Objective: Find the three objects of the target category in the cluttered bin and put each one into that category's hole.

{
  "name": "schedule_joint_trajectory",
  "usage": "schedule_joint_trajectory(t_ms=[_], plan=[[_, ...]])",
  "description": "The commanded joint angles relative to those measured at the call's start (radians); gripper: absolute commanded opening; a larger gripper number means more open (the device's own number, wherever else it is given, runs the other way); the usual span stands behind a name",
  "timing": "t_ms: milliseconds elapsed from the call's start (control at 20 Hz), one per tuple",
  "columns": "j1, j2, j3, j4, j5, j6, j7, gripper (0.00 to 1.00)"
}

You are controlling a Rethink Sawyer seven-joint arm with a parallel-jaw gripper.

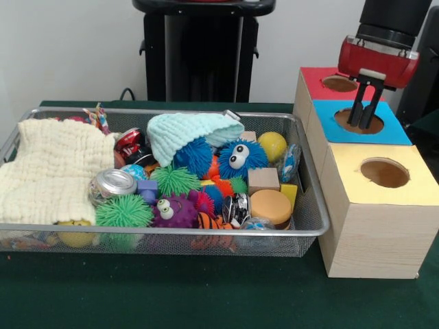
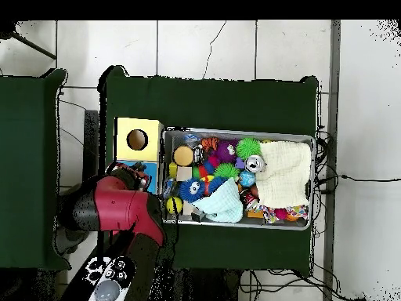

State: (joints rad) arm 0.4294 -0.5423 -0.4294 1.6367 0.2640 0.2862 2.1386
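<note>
Covering the table, a dark green cloth (image 1: 171, 301) lies under the empty, slightly parted pincer (image 1: 364, 122).

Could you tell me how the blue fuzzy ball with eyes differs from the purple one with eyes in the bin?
The blue fuzzy ball is larger and sits toward the far side of the wire bin, beside the mint knitted cloth. The purple fuzzy ball is smaller and lies near the front edge, next to a green spiky ball. Blue's eyes face forward at its middle; purple's sit at its top. Both are spiky soft toys with googly eyes.
</note>
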Motion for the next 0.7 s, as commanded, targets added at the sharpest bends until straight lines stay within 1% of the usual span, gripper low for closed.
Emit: schedule_joint_trajectory(t_ms=[50, 350, 550, 650, 700], plan=[[-0.002, 0.056, 0.020, -0.041, 0.051, 0.092, 0.216, 0.00], [-0.009, 0.063, 0.029, -0.031, 0.050, 0.063, 0.206, 0.00], [-0.040, 0.058, 0.059, -0.012, 0.036, 0.033, 0.176, 0.00], [-0.059, 0.089, 0.071, -0.015, 0.025, -0.005, 0.162, 0.00], [-0.068, 0.105, 0.079, -0.013, 0.020, -0.040, 0.160, 0.00]])
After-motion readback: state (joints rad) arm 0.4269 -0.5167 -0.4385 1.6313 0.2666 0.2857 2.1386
